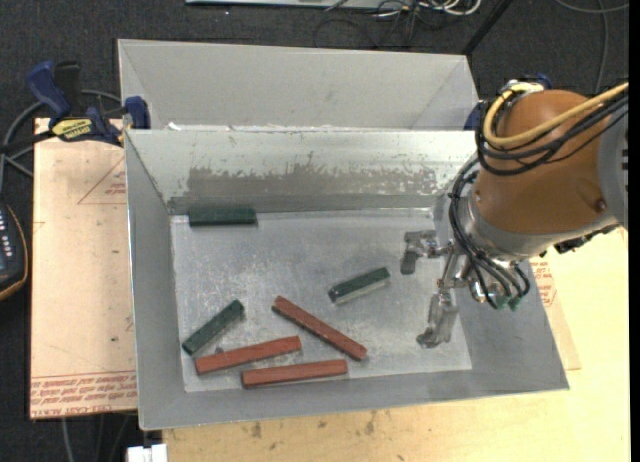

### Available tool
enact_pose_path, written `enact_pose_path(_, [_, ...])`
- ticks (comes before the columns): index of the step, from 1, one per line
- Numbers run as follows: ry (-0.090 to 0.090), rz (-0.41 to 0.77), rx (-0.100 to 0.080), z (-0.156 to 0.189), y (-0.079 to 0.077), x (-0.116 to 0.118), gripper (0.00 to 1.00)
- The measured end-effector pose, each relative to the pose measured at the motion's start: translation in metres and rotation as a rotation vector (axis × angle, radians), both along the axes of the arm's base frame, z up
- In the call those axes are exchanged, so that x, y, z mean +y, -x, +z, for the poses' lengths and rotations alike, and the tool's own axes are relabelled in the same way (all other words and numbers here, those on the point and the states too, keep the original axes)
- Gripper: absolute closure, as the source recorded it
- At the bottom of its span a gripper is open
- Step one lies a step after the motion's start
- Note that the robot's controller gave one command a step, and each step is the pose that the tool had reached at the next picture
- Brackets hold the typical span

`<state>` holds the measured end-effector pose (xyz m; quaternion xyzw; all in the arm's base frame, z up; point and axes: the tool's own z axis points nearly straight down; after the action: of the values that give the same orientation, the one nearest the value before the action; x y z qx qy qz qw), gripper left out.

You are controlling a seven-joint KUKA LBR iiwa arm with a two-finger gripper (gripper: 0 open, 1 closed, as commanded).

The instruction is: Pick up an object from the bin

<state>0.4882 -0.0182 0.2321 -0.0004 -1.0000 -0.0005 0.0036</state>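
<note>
My gripper (pixel 425 290) hangs low over the right part of the bin floor, open, with one finger (pixel 411 253) toward the back and the other toward the front. Nothing sits between the fingers. A short dark green bar (pixel 358 285) lies just left of the gripper, tilted and apart from the fingers. A red-brown bar (pixel 319 329) lies diagonally in front of the green one.
Two more red-brown bars (pixel 248 355) (pixel 293 373) lie near the front wall, with a dark green bar (pixel 213 326) at the front left. Another dark green bar (pixel 222 216) rests against the back wall on the left. The arm's orange dome overhangs the right wall.
</note>
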Motion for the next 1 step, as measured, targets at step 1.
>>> enact_pose_path(1, [0.000, 0.001, -0.007, -0.1021, -0.0858, 0.0074, 0.00])
